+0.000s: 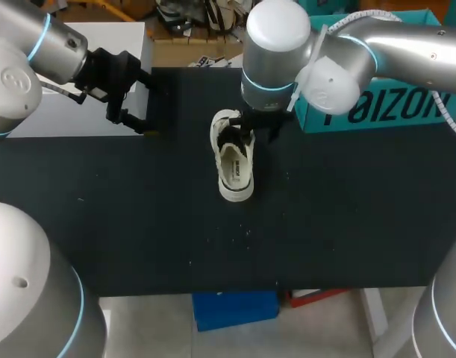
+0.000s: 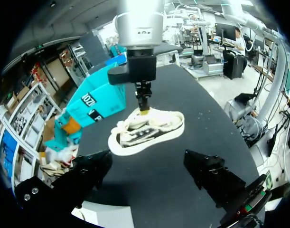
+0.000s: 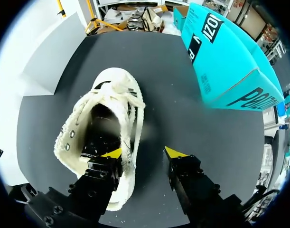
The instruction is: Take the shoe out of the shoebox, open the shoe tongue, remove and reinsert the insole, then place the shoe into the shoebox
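1. The black table [image 1: 138,224] carries everything; a white board [image 1: 71,112] lies on its far left corner
2. The teal shoebox [image 1: 384,108] sits at the far right of the table, partly under the right arm. In the right wrist view it [image 3: 225,57] lies ahead of the claw and off to one side, apart from the shoe
3. The shoe [image 1: 233,160] is out of the box. It stands on its sole near the middle of the table, cream with dark trim, opening facing up. The left wrist view shows it [image 2: 149,130] side-on, ahead of that arm's fingers
4. The right gripper [image 1: 257,133] hangs over the far end of the shoe, pointing down. Seen from its own wrist, the claw [image 3: 144,153] stands half open. One yellow tip is over the shoe's [image 3: 99,123] opening, just inside the collar, and the other is over bare table beside the shoe, so the side wall lies between them, not pinched
5. The left gripper [image 1: 149,106] is at the far left by the board's edge, well apart from the shoe. Its fingers [image 2: 216,180] are spread wide and hold nothing
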### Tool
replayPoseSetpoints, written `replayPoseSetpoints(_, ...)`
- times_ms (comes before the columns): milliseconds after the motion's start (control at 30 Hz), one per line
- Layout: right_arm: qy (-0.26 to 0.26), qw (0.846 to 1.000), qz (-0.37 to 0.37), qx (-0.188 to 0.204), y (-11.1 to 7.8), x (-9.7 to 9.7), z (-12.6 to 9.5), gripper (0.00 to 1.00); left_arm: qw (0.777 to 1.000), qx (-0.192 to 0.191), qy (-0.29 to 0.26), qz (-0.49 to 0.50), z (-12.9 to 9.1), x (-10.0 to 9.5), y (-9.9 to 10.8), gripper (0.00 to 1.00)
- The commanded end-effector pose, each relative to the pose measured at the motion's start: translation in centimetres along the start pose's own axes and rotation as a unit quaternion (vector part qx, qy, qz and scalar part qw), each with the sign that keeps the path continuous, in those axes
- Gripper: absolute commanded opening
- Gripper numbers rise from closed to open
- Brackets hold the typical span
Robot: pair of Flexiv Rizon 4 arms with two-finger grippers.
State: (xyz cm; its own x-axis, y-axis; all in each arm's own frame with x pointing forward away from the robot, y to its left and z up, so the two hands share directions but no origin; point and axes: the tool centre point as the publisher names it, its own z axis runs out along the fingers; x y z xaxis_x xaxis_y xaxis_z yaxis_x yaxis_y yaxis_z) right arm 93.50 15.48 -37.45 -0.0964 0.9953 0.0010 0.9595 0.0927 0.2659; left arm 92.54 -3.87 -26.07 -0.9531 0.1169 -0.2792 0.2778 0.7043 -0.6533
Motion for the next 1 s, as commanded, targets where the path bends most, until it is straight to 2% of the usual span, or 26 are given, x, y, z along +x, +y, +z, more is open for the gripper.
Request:
replayPoseSetpoints(33, 0.001, 1.000, -0.008, 0.013, 0.3, 0.6, 1.3, 0.47, 1.000, -0.001, 0.000, 0.001, 0.0, 0.0, 0.0, 1.00)
replayPoseSetpoints(233, -0.001, 0.999, -0.033, 0.032, -0.2, 0.7, 2.7, 0.48, 1.000, -0.001, 0.000, 0.001, 0.0, 0.0, 0.0, 1.00)
replayPoseSetpoints(600, 0.001, 0.999, -0.031, 0.040, 0.1, 0.7, 4.4, 0.47, 1.000, -0.001, 0.000, 0.001, 0.0, 0.0, 0.0, 1.00)
replayPoseSetpoints(667, 0.001, 0.999, -0.029, 0.041, 0.1, 0.7, 4.7, 0.41, 1.000, -0.001, 0.000, 0.001, 0.0, 0.0, 0.0, 1.00)
replayPoseSetpoints(700, 0.001, 0.999, -0.029, 0.042, 0.2, 0.7, 4.8, 0.34, 1.000, -0.001, 0.000, 0.001, 0.0, 0.0, 0.0, 1.00)
replayPoseSetpoints(733, 0.001, 0.999, -0.028, 0.043, 0.3, 0.8, 4.9, 0.16, 1.000, -0.001, 0.000, 0.001, 0.0, 0.0, 0.0, 1.00)
replayPoseSetpoints(767, 0.001, 0.999, -0.028, 0.043, 0.3, 0.8, 4.9, 0.04, 1.000, -0.001, 0.000, 0.001, 0.0, 0.0, 0.0, 1.00)
replayPoseSetpoints(800, 0.002, 0.999, -0.030, 0.043, 0.4, 0.8, 4.9, 0.00, 1.000, -0.001, 0.000, 0.001, 0.0, 0.0, 0.0, 1.00)
replayPoseSetpoints(867, 0.004, 0.998, -0.037, 0.049, 0.5, 0.7, 4.5, 0.00, 1.000, -0.001, 0.000, 0.001, 0.0, 0.0, 0.0, 1.00)
replayPoseSetpoints(1000, 0.022, 0.995, -0.052, 0.084, 0.4, 0.2, 2.7, 0.00, 1.000, -0.001, 0.000, 0.001, 0.0, 0.0, 0.0, 1.00)
